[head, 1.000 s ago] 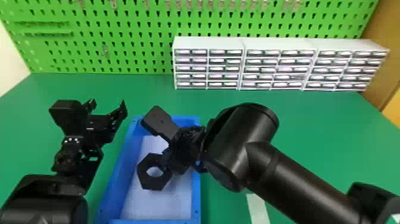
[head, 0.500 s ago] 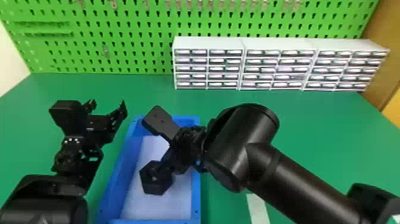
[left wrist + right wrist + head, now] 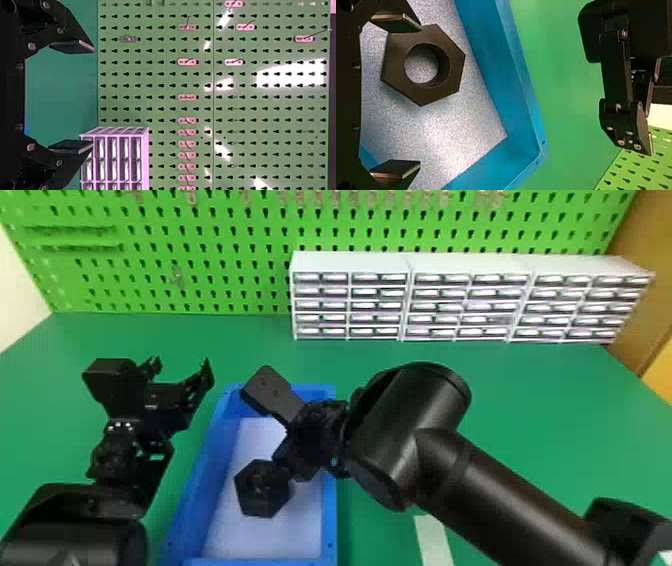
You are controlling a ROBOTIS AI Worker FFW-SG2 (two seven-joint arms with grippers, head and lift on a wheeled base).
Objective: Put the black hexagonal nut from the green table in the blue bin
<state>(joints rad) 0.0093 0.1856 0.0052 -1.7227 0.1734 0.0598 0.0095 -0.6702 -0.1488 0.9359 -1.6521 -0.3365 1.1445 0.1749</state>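
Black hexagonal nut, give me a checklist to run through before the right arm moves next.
1. Nut within the blue bin's walls: ok.
2. Right gripper open: ok.
3. Nut clear of the nearer finger: cannot tell; they overlap in the right wrist view.
4. Nut flat on the bin floor: cannot tell.
5. Left gripper open and empty: ok.

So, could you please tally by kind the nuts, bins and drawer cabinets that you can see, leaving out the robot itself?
Black hexagonal nut: 1
Blue rectangular bin: 1
White multi-drawer cabinets, side by side: 3
Total: 5
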